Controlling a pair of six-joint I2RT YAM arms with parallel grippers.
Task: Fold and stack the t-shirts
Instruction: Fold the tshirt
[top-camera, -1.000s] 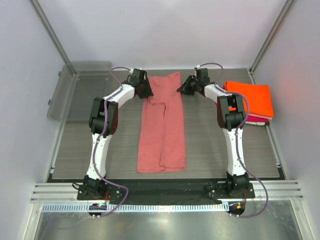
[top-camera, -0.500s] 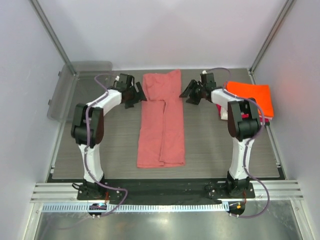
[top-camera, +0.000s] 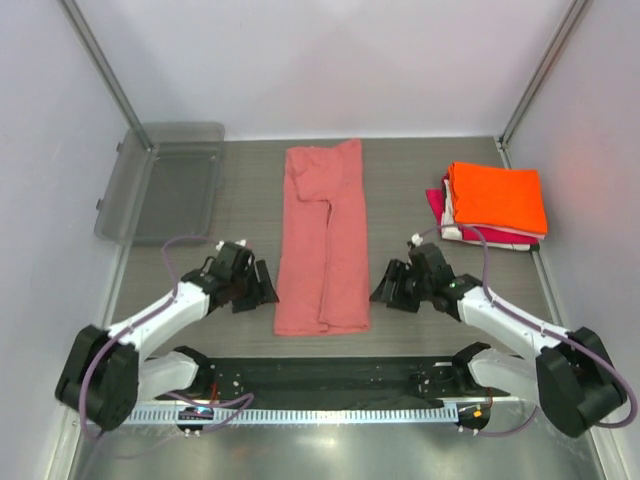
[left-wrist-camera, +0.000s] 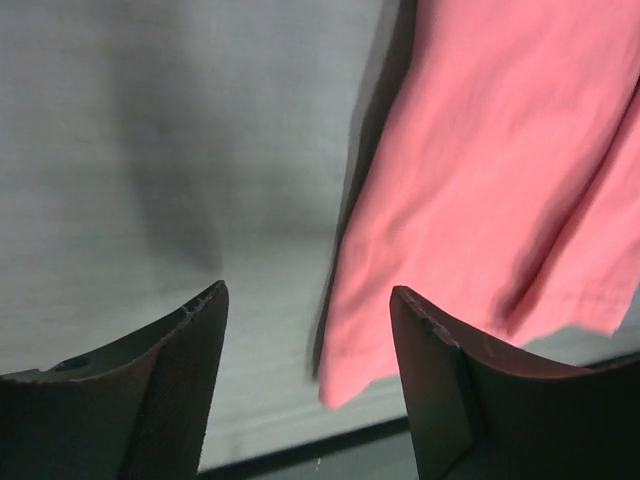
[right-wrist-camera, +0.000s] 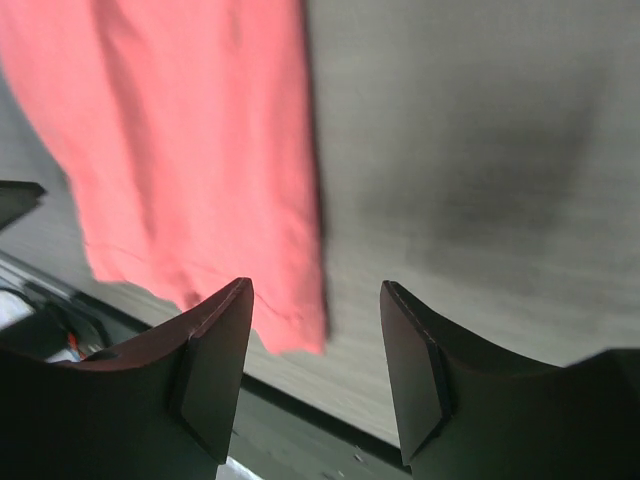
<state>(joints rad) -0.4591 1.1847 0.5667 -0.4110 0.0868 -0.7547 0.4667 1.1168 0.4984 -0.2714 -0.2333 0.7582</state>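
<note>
Note the salmon-pink t-shirt (top-camera: 323, 245): it lies centred on the tabletop (top-camera: 420, 215), long axis running near to far. Left pincer (top-camera: 262, 287) and right pincer (top-camera: 384, 290), both spread, empty, flank its near hem corners, equally close.

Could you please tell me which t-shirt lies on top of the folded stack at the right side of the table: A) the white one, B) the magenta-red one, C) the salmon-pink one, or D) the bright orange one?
D: the bright orange t-shirt lies uppermost there, while the salmon-pink t-shirt is stretched out lengthwise at mid-table.
</note>
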